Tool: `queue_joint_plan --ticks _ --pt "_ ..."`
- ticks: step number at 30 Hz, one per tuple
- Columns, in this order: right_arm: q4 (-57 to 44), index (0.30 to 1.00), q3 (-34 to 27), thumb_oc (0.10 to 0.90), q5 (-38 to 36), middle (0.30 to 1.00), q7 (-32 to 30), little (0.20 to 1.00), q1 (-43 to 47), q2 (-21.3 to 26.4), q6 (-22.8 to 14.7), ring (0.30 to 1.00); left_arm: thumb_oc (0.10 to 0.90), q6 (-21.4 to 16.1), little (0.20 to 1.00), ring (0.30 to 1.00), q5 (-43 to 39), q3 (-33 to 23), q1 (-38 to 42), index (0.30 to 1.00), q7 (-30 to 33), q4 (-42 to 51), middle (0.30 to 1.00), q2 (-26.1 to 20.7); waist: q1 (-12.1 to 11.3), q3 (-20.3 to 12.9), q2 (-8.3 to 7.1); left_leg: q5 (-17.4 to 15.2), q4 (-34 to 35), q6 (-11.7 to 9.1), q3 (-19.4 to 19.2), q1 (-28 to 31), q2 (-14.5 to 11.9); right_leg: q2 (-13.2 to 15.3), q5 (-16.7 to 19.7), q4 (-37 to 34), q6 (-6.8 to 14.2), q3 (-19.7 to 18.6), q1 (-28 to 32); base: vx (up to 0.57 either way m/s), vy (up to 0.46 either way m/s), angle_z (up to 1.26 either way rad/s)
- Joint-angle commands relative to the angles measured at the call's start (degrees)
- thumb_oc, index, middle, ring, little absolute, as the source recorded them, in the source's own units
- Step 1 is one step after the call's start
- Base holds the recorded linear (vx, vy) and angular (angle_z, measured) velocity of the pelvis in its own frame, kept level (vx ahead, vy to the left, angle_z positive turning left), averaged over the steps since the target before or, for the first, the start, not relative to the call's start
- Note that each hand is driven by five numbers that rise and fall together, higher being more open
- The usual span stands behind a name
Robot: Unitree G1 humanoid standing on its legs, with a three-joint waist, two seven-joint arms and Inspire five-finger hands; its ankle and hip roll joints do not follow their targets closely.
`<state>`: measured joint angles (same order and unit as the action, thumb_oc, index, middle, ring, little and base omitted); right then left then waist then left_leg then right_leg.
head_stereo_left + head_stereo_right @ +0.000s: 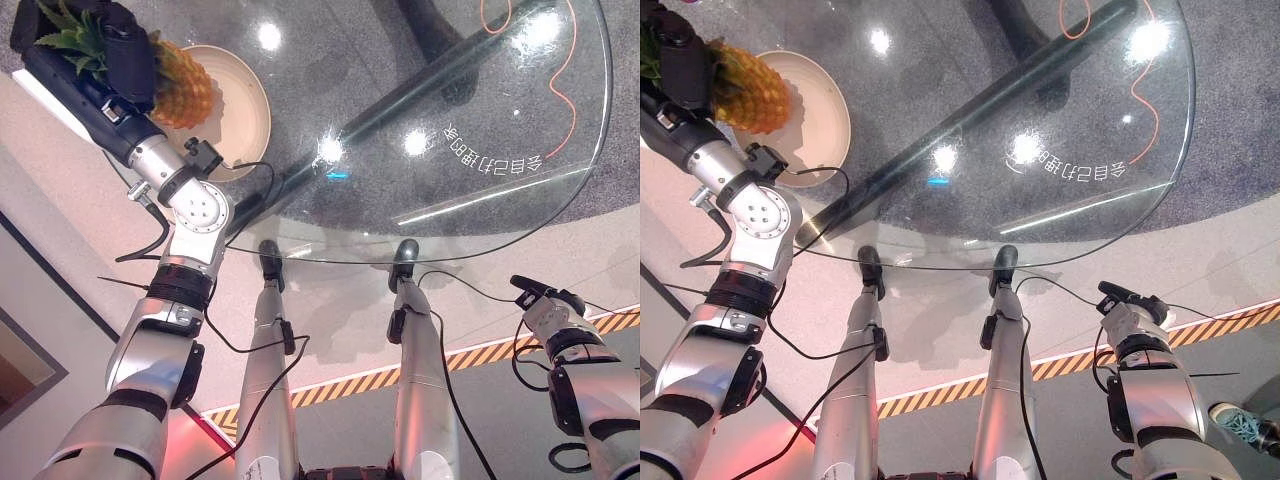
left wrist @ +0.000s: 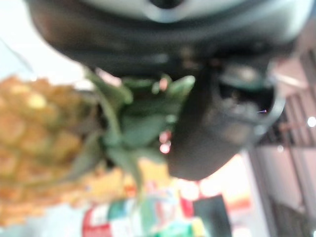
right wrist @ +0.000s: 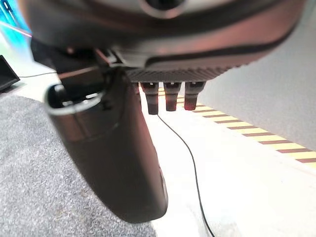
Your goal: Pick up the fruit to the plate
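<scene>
One pineapple (left hand gripping) over plate.

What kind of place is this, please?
Probably an exhibition or demo hall, not a home: a round glass table with a plate and a pineapple, grey carpet, and yellow-black hazard tape on the floor.

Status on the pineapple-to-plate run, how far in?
Pickup looks done: the left hand is closed on the pineapple near its green crown and holds it over the beige plate on the glass table. Whether the fruit already touches the plate is unclear. Left: set it down and release. The right hand hangs idle beside the table.
</scene>
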<state>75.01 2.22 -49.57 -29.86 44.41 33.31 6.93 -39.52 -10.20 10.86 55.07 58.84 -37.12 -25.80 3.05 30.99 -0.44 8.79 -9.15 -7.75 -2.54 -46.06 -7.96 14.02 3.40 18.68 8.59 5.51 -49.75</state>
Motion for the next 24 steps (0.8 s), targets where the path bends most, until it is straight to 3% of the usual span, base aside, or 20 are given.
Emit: queue_joint_plan --ticks 1,14,16,17,20,24 --pt "3.1 0.900 1.5 0.800 0.6 0.900 -1.9 0.900 -3.1 1.1 -0.4 0.900 0.100 -4.5 0.200 0.300 5.4 -1.7 7.0 0.300 -0.5 0.6 0.300 -5.0 -1.6 -1.2 -2.17 -6.2 -5.0 1.1 1.5 -2.1 1.7 -3.5 1.2 -4.4 -0.8 1.9 1.2 0.00 0.000 0.00" --pt "2.8 0.900 1.4 0.800 1.2 0.900 -1.8 0.900 -3.1 1.1 -1.3 0.900 0.100 -4.7 0.200 0.300 2.9 -1.5 6.8 0.300 -3.2 -1.3 0.300 -5.7 -1.5 -1.2 -2.24 -6.3 -4.8 1.0 1.5 -1.9 1.7 -3.5 1.3 -4.7 -0.8 1.7 1.2 0.00 0.000 0.00" --pt "2.8 0.900 1.3 0.800 1.3 0.900 -1.7 0.900 -3.1 1.2 -1.4 0.900 0.369 -4.7 0.469 0.531 2.5 -1.4 6.8 0.531 -3.1 -1.3 0.531 -5.8 -1.4 -1.2 -2.20 -6.3 -4.7 1.0 1.5 -2.0 1.6 -3.5 1.3 -4.7 -0.8 1.7 1.1 0.00 0.000 0.00" --pt "2.9 0.900 1.3 0.800 1.4 0.900 -1.7 0.900 -3.1 1.2 -1.5 0.900 0.432 -4.6 0.532 0.585 2.3 -1.4 6.9 0.585 -3.2 -1.4 0.585 -5.9 -1.4 -1.2 -2.20 -6.3 -4.7 0.9 1.4 -1.9 1.6 -3.5 1.3 -4.8 -0.7 1.7 1.2 0.00 0.000 0.00" --pt "2.8 0.900 1.1 0.800 1.8 0.900 -2.0 0.900 -3.0 1.2 -1.7 0.900 0.726 -4.8 0.826 0.836 2.0 -1.4 6.9 0.836 -3.1 -1.6 0.836 -5.9 -1.4 -1.2 -2.10 -6.3 -4.6 1.0 1.4 -1.9 1.7 -3.6 1.3 -4.8 -0.8 1.6 1.2 0.00 0.000 0.00" --pt "2.7 0.900 1.1 0.800 1.7 0.900 -1.9 0.900 -3.1 1.3 -2.0 0.900 0.800 -5.1 0.900 0.900 2.0 -1.5 6.7 0.900 -3.2 -1.6 0.900 -5.8 -1.4 -1.2 -2.06 -6.4 -4.7 1.0 1.4 -1.9 1.8 -3.5 1.2 -4.8 -0.8 1.7 1.1 0.00 0.000 0.00"
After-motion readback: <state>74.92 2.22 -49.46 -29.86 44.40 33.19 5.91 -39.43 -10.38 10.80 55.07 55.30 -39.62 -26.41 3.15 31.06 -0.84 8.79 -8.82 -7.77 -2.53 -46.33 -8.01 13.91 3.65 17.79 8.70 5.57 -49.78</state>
